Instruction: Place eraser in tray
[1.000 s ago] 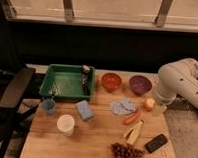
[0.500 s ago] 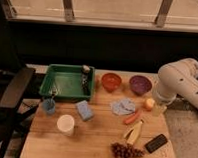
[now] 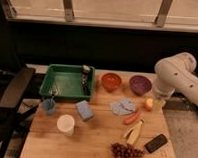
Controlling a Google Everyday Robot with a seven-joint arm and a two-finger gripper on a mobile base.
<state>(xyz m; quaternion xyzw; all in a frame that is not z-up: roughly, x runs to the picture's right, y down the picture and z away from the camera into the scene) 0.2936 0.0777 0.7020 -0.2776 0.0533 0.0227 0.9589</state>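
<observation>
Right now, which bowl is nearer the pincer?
The purple bowl; the pincer hangs close beside it, while the orange bowl sits by the tray.

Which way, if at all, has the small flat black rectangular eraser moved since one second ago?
No. The eraser lies where it lay, beside the yellow banana; the gripper hangs at the right, near the round purple bowl.

The tray (image 3: pixel 67 84) sits back left. The eraser (image 3: pixel 155 143) lies front right, just right of the grapes (image 3: pixel 126 151). The gripper (image 3: pixel 159 102) seems to hang behind the eraser, near the right-hand bowl (image 3: pixel 140 84).
</observation>
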